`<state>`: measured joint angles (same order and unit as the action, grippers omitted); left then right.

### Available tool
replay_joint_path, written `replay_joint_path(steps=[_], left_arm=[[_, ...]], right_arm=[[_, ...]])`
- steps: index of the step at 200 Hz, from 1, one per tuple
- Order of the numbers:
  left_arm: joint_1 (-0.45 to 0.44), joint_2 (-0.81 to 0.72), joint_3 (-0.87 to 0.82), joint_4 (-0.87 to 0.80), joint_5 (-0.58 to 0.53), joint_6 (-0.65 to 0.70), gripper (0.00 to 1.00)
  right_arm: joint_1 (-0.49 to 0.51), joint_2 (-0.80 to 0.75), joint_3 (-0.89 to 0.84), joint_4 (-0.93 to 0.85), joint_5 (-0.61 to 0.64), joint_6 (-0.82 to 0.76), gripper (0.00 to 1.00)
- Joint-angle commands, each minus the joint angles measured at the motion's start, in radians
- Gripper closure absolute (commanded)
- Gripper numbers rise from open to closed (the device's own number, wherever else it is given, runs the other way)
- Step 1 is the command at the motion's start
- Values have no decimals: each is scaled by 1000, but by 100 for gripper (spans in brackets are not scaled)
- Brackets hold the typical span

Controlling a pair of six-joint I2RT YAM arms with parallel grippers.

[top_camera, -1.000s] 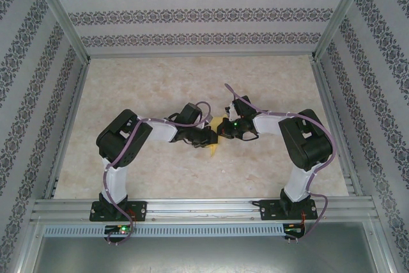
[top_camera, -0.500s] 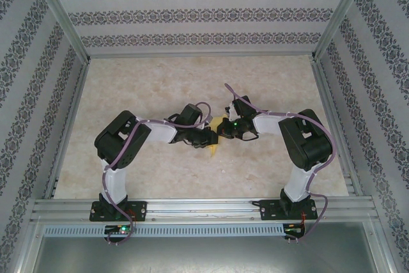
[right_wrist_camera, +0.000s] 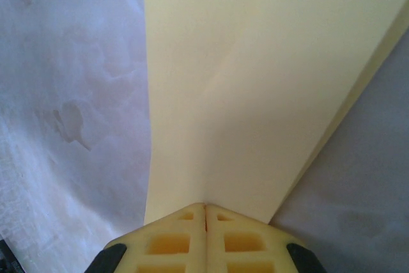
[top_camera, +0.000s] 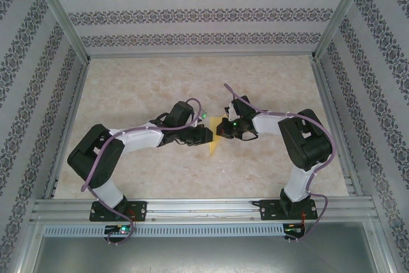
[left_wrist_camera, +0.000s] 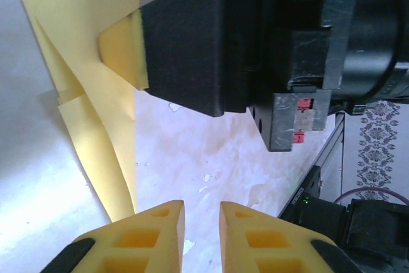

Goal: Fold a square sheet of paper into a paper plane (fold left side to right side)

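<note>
Top external: table (top_camera: 128,87) is a pale beige, marble-patterned slab, bare apart from the work at its centre. Walls (top_camera: 204,11) on three sides carry white paper with grey ornamental bands. Aluminium frame (top_camera: 62,20) posts rise at the corners, and a rail (top_camera: 204,208) runs along the near edge with both arm bases bolted to it.

Paper (top_camera: 213,145) lies mid-table between the two gripper tips. It is a narrow yellow wedge pointing toward the near edge.

Left wrist: left gripper (left_wrist_camera: 202,222) has its jaws slightly apart with nothing between them. It sits just beside the paper's edge and faces the other gripper.

Right wrist: right gripper (right_wrist_camera: 204,218) is closed, pads together, with its tips on the folded paper. The layers fan out ahead of it, and a diagonal crease is visible.

Versus one second ago:
- The left arm (top_camera: 137,139) has raised its gripper and stretched out, its elbow now closer to the near edge and further left.
- Its gripper remains near the paper.
- More of the yellow wedge is exposed below the grippers.
- The right arm (top_camera: 300,139) is unchanged.
</note>
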<state>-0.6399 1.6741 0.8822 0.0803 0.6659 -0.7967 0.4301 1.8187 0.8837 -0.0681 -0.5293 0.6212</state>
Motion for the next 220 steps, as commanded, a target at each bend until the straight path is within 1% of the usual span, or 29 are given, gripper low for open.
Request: replay_joint_path(steps=[1, 39, 92, 154, 195, 220], left_arm=[[-9, 31, 24, -19, 35, 10, 82], [-33, 109, 59, 37, 55, -11, 85], [-63, 183, 120, 42, 70, -11, 86], [-67, 225, 125, -23, 37, 20, 86], [-67, 226, 118, -75, 3, 48, 86], [-67, 220, 105, -76, -12, 47, 87]], right_arm=[[22, 88, -47, -159, 137, -23, 100], [24, 92, -45, -160, 135, -22, 100], [24, 95, -42, -165, 139, -23, 100], [25, 93, -40, -172, 147, -28, 100], [25, 93, -42, -178, 153, -31, 100], [25, 93, -40, -181, 156, -32, 100]])
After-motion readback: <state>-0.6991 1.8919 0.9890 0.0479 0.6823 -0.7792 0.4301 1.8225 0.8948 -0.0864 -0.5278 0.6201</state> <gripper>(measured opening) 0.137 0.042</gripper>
